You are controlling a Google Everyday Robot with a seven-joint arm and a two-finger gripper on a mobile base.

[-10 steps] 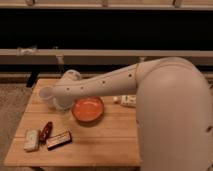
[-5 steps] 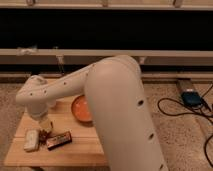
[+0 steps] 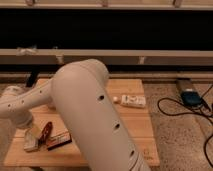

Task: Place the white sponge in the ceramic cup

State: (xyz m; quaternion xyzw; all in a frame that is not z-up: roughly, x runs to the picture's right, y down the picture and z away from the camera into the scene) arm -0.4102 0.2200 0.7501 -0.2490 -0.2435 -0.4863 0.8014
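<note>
Off-white and soft-looking, the small sponge block (image 3: 30,145) lies on the wooden table (image 3: 135,125) just beneath the robot's gripper (image 3: 33,131); whether that gripper is clamped on it, I cannot tell. No ceramic cup shows, perhaps hidden behind the bulky white arm (image 3: 85,105). Lifting and placing are yet to do.

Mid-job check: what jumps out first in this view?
The robot's white arm fills the middle, hiding much of the wooden table. Its gripper is low at the view's lower left, by the white sponge and a red item. A white packet lies at the right.
</note>
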